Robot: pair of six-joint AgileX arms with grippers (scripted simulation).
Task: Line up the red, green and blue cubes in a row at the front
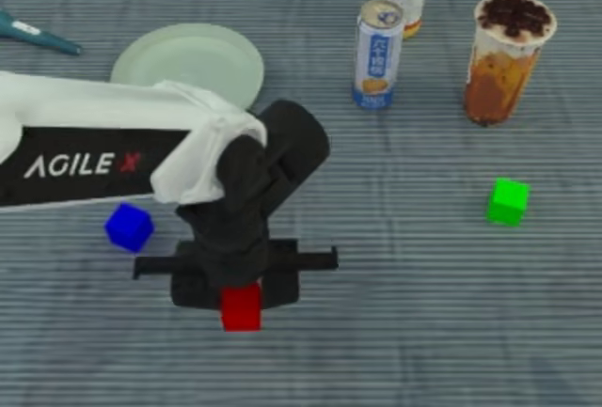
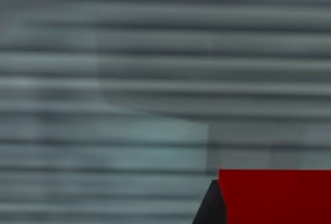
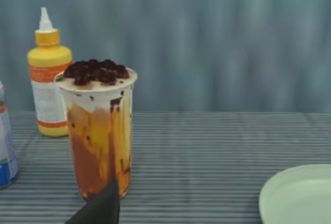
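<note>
One arm, left, stretched over table, tool (image 1: 241,302) at red cube (image 1: 241,308)

The only legible text is the brand marking "AGILE X" in white capitals, with the X partly red, on the black side panel of the left arm (image 1: 85,163), seen in the top view.

The drink can (image 1: 378,54) carries a blue-and-white label with printed characters that cannot be read. The yellow bottle (image 3: 48,97) has a white label with an orange band; its print is too small to tell. No numbers or signs are readable elsewhere.
</note>
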